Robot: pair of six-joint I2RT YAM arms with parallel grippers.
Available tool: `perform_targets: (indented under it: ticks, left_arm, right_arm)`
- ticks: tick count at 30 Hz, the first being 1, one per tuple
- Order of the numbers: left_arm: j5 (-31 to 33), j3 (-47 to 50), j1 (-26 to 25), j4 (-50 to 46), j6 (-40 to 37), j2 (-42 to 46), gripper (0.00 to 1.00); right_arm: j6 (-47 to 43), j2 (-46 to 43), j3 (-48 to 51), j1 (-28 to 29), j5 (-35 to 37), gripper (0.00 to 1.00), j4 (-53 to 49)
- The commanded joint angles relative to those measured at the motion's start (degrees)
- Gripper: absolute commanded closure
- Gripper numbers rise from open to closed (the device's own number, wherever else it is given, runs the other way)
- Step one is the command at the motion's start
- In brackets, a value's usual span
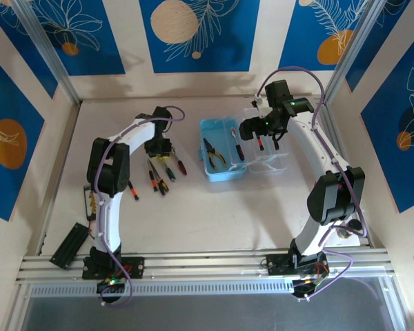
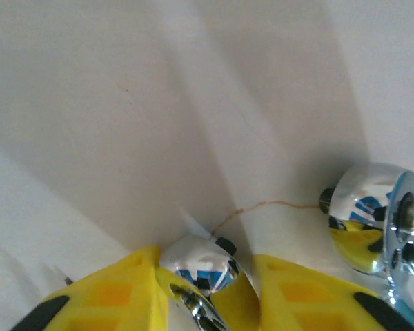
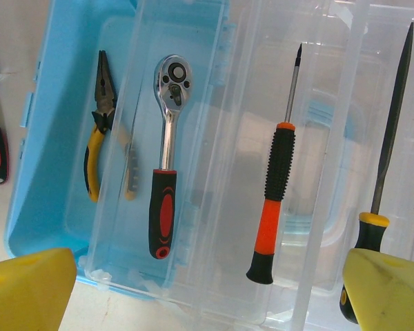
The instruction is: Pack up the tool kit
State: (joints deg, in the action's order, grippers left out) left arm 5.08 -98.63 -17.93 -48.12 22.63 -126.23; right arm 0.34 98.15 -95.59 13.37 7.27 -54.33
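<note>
The white table (image 1: 214, 214) spreads out ahead of me, and both my arms reach across it from the near rail. My left arm (image 1: 114, 162) rises from its base, bends at the elbow and stretches forward, with its wrist turned down over a scatter of loose tools (image 1: 164, 172) on the table left of centre. My right arm (image 1: 331, 193) folds up and inward, and its wrist hangs over the open tool kit case (image 1: 214, 171). The case lies near the middle of the table, its light-blue base on the left and its clear half (image 3: 310, 138) opened out to the right. My right gripper (image 3: 207, 289) points down at the case with its jaws spread wide and nothing between them. Its two yellow pads frame the clear half from above. In the blue base lie the yellow-handled pliers (image 3: 100, 131). Just right of them lies a ratchet wrench (image 3: 167, 158) with a red-and-black grip. Further right, an orange-and-black screwdriver (image 3: 276, 179) and a dark tapered tool (image 3: 390, 124) with a yellow collar lie side by side. My left gripper (image 2: 205, 261) is down at the table, its yellow pads closed against either side of a chrome-headed tool (image 2: 200, 265). A second chrome head (image 2: 372, 214) lies just to the right.
</note>
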Motion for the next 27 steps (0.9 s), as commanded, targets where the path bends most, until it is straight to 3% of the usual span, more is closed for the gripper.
perform_targets:
  ticks: [1, 7, 19, 23, 27]
  left_arm:
    - [0.28, -0.69, -0.35, -1.01, -0.38, -2.44, 0.80]
    - [-1.28, -1.87, -0.32, -2.14, -1.69, -2.48, 1.00]
    - [-7.04, -6.33, -0.17, -8.87, -3.23, -1.81, 1.00]
    - [-8.40, -4.67, -0.17, -7.00, -4.08, 1.70, 1.00]
    - [-14.72, -3.50, -0.05, -2.34, -3.62, 6.60, 1.00]
  right_arm:
    - [0.44, 0.23, 0.63, 0.39, -0.51, 0.01, -0.77]
    - [1.48, 1.69, -1.67, 0.62, -0.37, 0.01, -2.10]
    - [3.16, 8.67, -19.00, 2.66, -1.51, 0.01, -16.13]
    - [4.30, 5.03, -14.95, 5.19, -1.92, 0.01, -12.53]
    - [6.19, 0.14, -5.32, 8.09, -9.20, 0.01, -3.67]
